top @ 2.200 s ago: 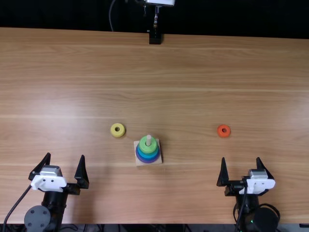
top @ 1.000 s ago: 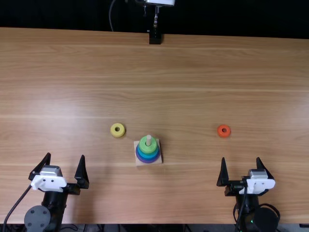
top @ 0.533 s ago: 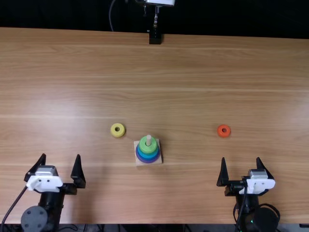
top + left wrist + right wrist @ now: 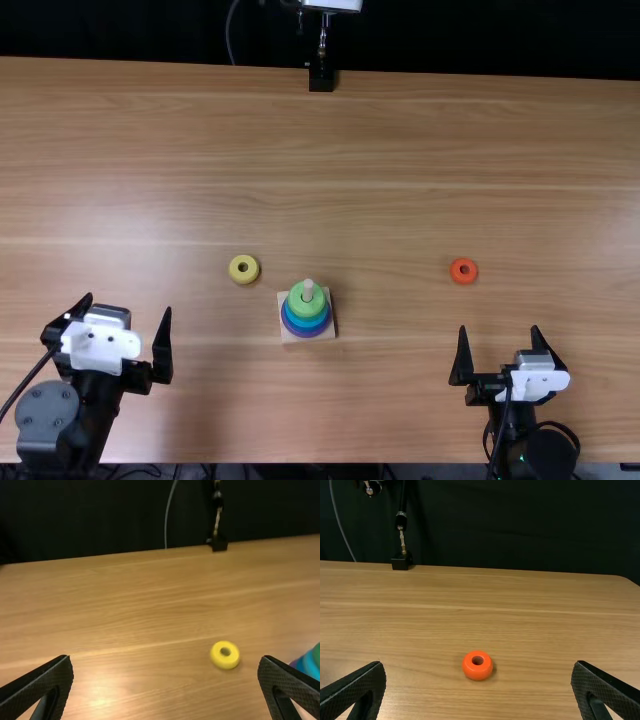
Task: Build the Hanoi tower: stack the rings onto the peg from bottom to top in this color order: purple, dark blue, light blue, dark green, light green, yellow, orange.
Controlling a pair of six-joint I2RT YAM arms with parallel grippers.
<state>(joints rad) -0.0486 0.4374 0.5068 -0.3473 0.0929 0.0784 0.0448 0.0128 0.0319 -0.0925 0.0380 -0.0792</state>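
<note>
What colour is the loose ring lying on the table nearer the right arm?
The ring is orange, clearest in the right wrist view.

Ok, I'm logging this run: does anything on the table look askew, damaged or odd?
Nothing stands out: the yellow ring and orange ring lie flat on the table, and the stacked rings sit neatly around the peg.

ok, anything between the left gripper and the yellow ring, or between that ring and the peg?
Nothing visible between the left gripper and the yellow ring, nor from there to the peg. The orange ring lies on the peg's other side, outside both paths.
</note>
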